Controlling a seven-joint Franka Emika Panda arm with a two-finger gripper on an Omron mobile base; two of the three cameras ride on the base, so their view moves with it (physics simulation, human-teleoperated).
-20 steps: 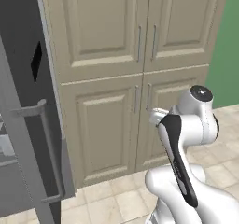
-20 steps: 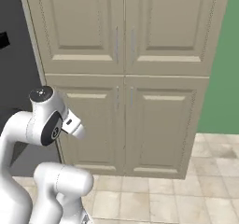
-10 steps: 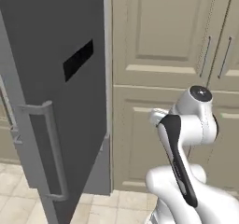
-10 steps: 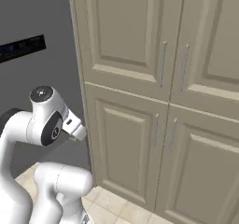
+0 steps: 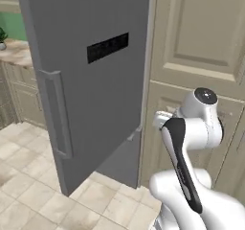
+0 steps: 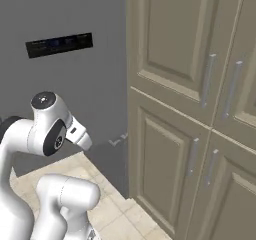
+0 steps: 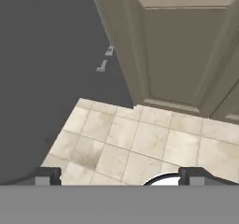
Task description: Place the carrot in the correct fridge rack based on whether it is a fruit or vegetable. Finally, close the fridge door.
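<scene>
While the white robot arm stays folded close to its own body, one tall grey fridge door (image 5: 95, 75) stands swung partly open beside it, angled out over the floor. On the door's outer face, the left base view shows one dark rectangular display panel (image 5: 107, 47) in the upper half and one long vertical grey bar handle (image 5: 58, 113) near the door's left edge. Two small grey brackets (image 7: 105, 59) stick out near the door's lower inner edge, close to the cabinets.

To the right of the door rise the beige cabinet doors (image 6: 180, 99). The right base view shows four of them, two upper and two lower, each with one slim vertical metal pull (image 6: 209, 80), four pulls counted. Pale beige floor tiles (image 7: 135, 143) run from the foot of the door to the base of the cabinets.

From the hand view, the gripper (image 7: 119, 176) points down toward the tiled floor, with the grey door on the left and one lower cabinet door on the right. Its two dark fingertips (image 7: 46, 175) sit far apart at the two sides of the view, so the pincer is spread wide with nothing between the tips.

At the far left of the left base view, a light countertop (image 5: 16, 51) carries one small potted plant (image 5: 3, 37).
</scene>
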